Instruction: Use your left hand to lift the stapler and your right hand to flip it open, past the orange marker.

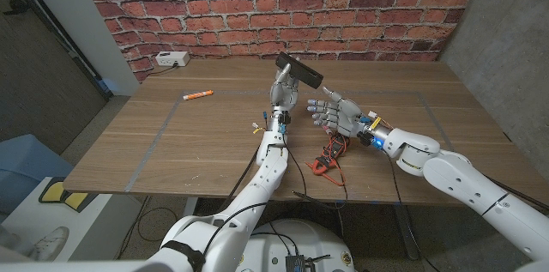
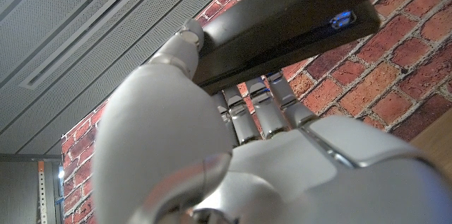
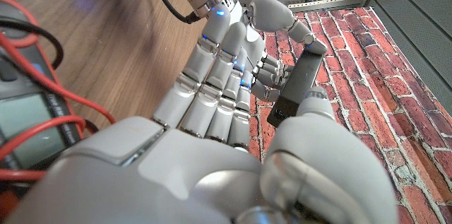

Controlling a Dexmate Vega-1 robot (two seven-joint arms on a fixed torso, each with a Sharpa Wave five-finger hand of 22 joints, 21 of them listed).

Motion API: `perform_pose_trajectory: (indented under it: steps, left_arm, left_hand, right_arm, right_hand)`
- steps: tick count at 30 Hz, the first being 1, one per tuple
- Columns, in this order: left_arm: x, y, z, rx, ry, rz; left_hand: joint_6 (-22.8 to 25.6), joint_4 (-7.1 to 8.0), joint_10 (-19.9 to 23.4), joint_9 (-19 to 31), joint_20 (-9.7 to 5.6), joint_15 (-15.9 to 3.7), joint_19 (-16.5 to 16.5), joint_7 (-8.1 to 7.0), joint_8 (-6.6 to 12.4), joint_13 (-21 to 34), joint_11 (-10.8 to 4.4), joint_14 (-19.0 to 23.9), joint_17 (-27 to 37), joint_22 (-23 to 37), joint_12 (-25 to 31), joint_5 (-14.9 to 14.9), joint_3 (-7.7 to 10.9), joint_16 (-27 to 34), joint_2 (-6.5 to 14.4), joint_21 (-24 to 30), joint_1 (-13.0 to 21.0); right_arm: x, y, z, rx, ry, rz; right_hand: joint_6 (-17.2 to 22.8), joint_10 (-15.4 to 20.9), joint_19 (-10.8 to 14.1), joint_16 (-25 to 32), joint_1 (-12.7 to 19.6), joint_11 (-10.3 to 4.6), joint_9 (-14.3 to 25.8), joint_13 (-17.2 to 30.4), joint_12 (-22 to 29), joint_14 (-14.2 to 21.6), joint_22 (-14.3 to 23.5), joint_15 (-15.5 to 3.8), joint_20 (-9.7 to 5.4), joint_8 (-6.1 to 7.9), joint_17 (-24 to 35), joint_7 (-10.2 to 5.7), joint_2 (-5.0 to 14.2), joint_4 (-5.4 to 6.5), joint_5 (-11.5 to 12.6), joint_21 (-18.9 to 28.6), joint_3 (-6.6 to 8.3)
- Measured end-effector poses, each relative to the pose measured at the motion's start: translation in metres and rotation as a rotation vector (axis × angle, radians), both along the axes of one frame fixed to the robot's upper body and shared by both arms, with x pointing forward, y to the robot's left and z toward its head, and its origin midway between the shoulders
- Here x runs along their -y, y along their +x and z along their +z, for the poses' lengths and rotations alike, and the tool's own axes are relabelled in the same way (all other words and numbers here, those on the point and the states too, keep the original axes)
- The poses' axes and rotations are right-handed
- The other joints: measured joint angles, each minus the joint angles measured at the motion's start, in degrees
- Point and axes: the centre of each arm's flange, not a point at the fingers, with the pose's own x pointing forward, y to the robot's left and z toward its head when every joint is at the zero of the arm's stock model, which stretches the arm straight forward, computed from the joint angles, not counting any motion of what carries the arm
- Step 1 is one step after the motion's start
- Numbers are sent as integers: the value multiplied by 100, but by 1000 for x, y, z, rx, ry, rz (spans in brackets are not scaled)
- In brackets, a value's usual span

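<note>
Black stapler (image 1: 300, 69) gripped aloft by left hand (image 1: 284, 92) | right hand (image 1: 336, 117) beside, fingers spread, empty

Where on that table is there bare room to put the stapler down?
Bare wood lies on the robot's left between the orange marker and the table's near edge, and along the far right side by the brick wall. It is crowded in the middle: left hand holding the stapler, right hand, red-cabled meter.
</note>
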Motion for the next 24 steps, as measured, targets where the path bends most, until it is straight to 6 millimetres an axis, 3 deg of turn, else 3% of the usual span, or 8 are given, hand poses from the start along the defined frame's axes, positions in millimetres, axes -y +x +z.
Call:
perform_pose_trajectory:
  steps: [24]
  left_arm:
    - [6,5,-7,0,5,-32]
  left_hand:
    - [0,6,31,0,10,2,-28,0,0,0,31,-2,-26,3,-13,-10,-6,20,0,15,0]
  right_arm:
    - [-12,6,3,-58,92,68]
  right_hand:
    - [50,-195,-35,-139,136,40,43,42,-116,-58,-26,11,9,0,1,-50,74,-75,-34,-24,75]
